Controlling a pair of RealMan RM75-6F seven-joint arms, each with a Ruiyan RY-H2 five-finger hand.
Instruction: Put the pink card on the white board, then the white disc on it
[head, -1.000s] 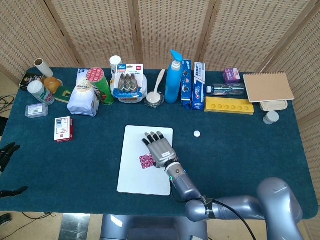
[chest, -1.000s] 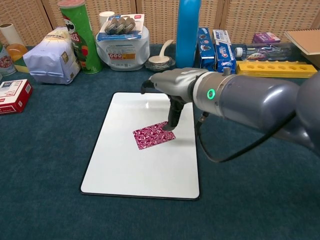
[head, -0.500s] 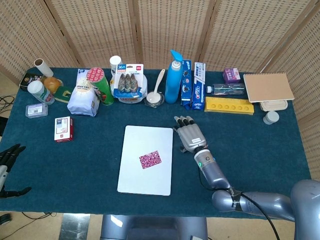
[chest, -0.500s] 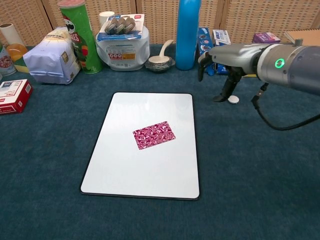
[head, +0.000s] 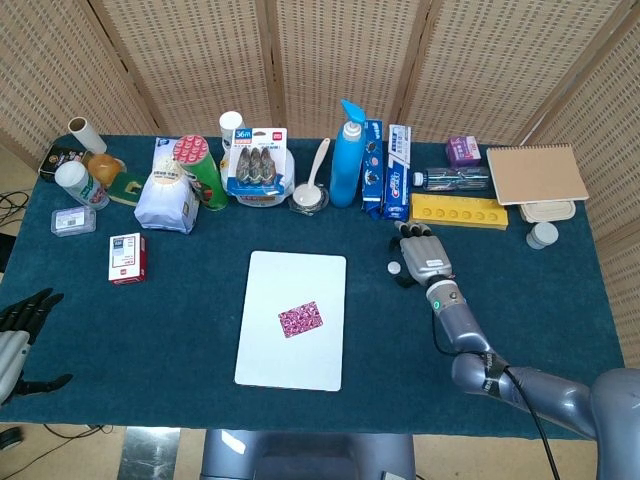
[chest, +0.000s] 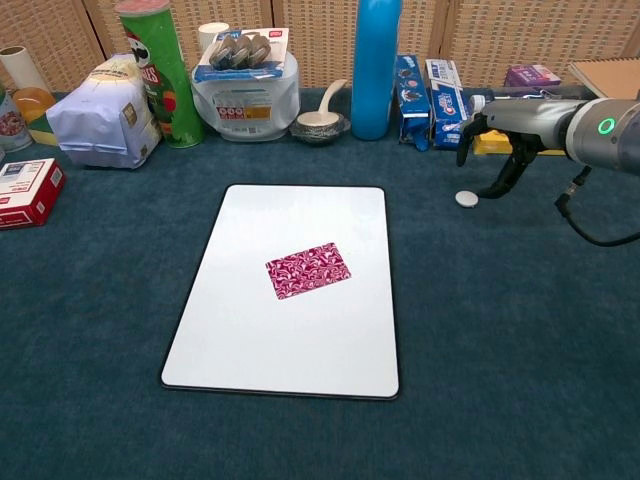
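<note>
The pink card (head: 300, 319) (chest: 308, 270) lies flat near the middle of the white board (head: 270, 350) (chest: 250, 340). On the blue cloth, to the right of the board, sits the small white disc (head: 394, 267) (chest: 466, 198). My right hand (head: 423, 259) (chest: 505, 152) hovers just right of the disc, fingers spread and pointing down, holding nothing. At the left edge, off the table, my left hand (head: 20, 330) hangs with fingers apart and nothing in it.
Along the back stand a chip can (head: 200, 170), a white bag (head: 165, 200), a blue bottle (head: 347, 155), toothpaste boxes (head: 398, 170), a yellow tray (head: 458, 212) and a notebook (head: 535, 172). A red box (head: 127, 257) lies at the left.
My right hand left the card on the board and swung right, past the board's edge, to just right of the white disc. The card lies where it was.
</note>
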